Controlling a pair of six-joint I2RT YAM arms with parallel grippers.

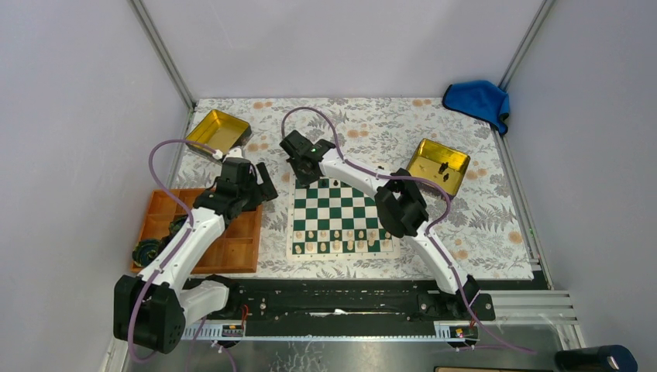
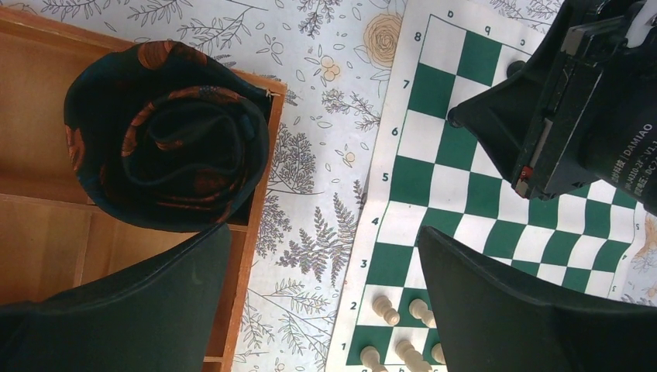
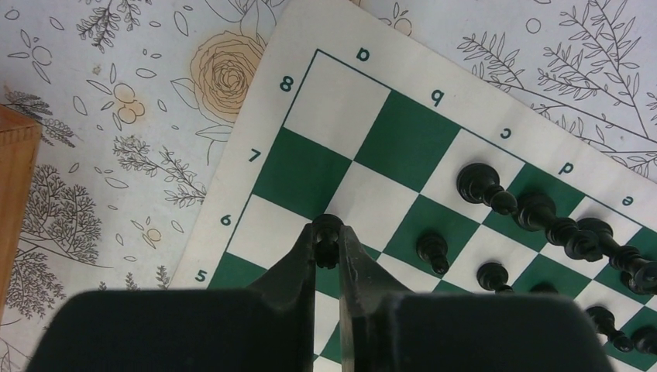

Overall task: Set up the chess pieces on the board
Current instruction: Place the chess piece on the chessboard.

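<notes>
Chess pieces on board, pawn between fingertips of right hand, hold unclear; left hand wide open beside tray

Floral-clothed table, board, wooden tray, gold tins, blue cloth

Overhead plus wrist close-ups over board

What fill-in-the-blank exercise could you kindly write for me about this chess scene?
1. The right gripper grips a ___ pawn at the board.
2. The left gripper has its jaws ___.
3. The cream pieces fill rows 1 and ___.
4. The cloth in the far right corner is ___.
Missing words: black; open; 2; blue.
</notes>
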